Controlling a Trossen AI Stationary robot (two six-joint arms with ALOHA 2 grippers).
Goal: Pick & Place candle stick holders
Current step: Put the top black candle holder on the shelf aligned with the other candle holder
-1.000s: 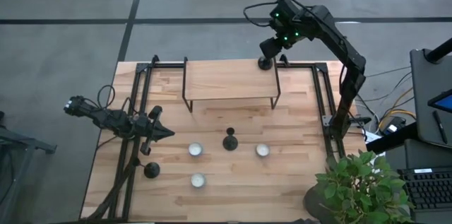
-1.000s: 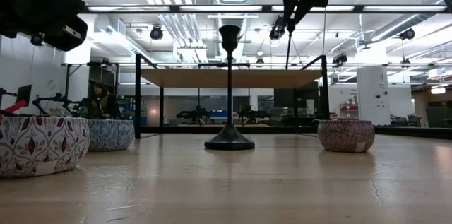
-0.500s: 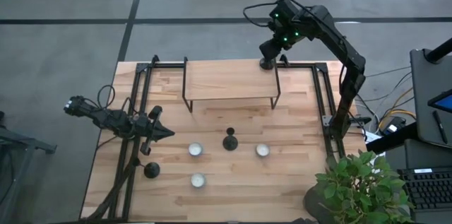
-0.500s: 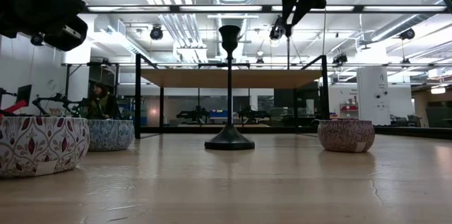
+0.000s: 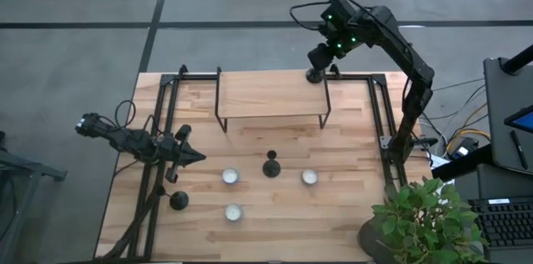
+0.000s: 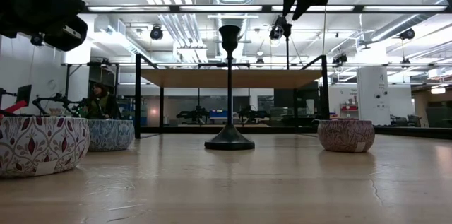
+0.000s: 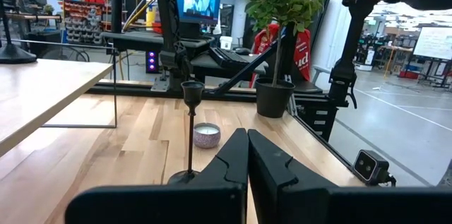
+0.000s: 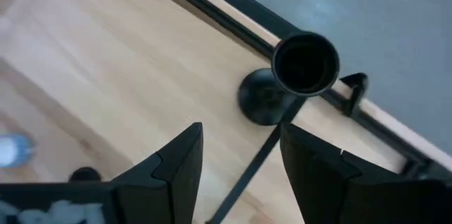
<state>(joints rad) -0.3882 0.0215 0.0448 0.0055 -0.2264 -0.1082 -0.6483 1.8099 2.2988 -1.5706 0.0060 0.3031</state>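
Candle stick holders stand at three spots on the wooden table [image 5: 250,231]: one [image 5: 178,201] near the front left just by the left arm, one [image 5: 271,166] in the middle among three small patterned bowls [image 5: 231,176], and one [image 5: 314,73] on the raised shelf [image 5: 266,97] at the back right edge. Left gripper [image 5: 193,156] is held well above the table's left side, pressed closed and empty. Right gripper [image 5: 321,54] hangs above the shelf holder, fingers [image 8: 176,167] parted, gripping nothing.

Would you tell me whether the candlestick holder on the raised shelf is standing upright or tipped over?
Upright: the candlestick holder shows its cup above its round base on the shelf, with the open right gripper above it.
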